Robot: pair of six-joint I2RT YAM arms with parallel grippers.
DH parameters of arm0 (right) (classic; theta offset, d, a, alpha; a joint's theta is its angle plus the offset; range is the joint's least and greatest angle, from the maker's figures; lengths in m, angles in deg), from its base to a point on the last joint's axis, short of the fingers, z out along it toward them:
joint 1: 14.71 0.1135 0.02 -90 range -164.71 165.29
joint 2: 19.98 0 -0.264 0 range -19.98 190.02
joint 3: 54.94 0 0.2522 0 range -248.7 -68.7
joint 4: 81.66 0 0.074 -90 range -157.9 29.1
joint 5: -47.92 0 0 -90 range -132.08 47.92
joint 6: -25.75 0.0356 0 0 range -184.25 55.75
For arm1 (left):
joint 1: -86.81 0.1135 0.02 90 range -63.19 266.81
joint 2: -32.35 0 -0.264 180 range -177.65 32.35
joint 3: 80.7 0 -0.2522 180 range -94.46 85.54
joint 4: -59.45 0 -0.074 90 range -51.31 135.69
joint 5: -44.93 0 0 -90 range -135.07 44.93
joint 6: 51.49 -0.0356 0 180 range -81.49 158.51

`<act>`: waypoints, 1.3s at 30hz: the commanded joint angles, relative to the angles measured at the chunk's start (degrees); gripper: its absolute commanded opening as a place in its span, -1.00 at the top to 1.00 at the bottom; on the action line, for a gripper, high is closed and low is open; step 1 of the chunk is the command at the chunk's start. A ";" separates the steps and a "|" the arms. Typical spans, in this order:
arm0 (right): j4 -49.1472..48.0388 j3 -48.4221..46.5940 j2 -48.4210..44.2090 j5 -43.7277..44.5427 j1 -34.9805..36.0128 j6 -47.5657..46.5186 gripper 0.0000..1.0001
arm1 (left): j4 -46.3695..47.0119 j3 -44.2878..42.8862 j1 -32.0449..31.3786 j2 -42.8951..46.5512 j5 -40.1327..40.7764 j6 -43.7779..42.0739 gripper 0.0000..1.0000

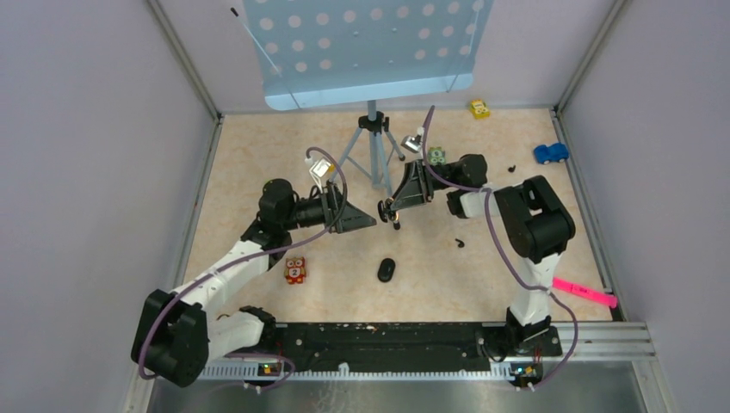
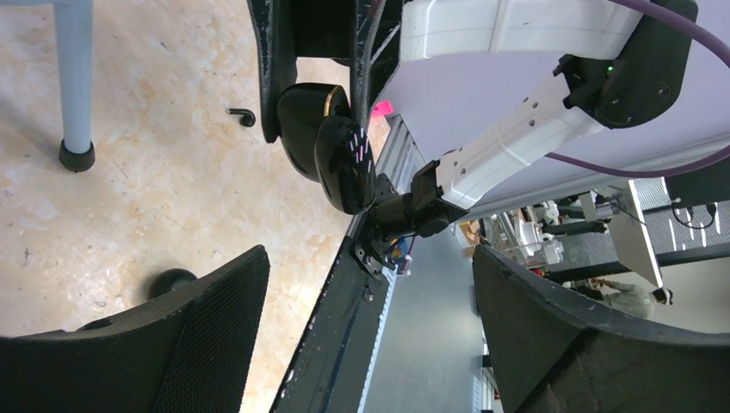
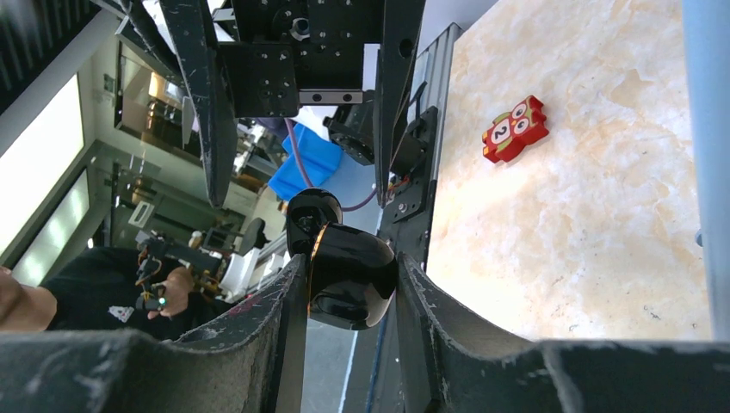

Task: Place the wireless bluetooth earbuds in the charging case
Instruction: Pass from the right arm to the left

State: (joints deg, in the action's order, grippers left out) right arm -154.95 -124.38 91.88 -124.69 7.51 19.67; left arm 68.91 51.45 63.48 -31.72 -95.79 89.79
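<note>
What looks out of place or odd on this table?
A pink marker lies askew across the table's right edge, partly off it. One earbud lies loose near the right arm and a second earbud near the blue toy car, far apart and outside the charging case.

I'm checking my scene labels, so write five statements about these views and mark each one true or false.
1. The right arm's fingers grip the glossy black charging case. True.
2. The left arm's fingers are shut on an earbud. False: they stand wide open and hold nothing.
3. A tiny black earbud lies loose on the beige marbled table. True.
4. The blue toy car sits right beside the red owl-faced number block. False: the car is far off by the right wall, and the block lies near the left arm.
5. The red owl-faced number block shows in the right wrist view. True.
</note>
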 commanded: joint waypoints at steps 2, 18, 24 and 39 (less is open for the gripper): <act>-11.82 -0.85 -0.05 0.99 -0.26 -0.33 1.00 | 6.69 -1.58 0.13 -2.12 -3.26 -1.04 -0.83; -11.75 1.15 -0.06 3.07 0.98 -1.24 1.00 | 22.33 1.57 0.06 -7.81 -3.07 6.71 -0.60; -11.76 1.22 -0.17 3.22 1.16 -1.08 1.00 | 25.83 1.61 -0.22 -10.07 -2.83 8.65 -0.49; -11.78 1.42 -0.67 3.33 1.38 -0.69 1.00 | 29.22 0.95 -0.49 -13.12 -1.75 10.13 -0.18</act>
State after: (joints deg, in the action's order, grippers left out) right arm -154.97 -123.07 92.18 -121.72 8.34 19.80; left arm 93.72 53.09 63.15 -43.85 -97.98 99.67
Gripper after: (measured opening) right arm 0.359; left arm 0.600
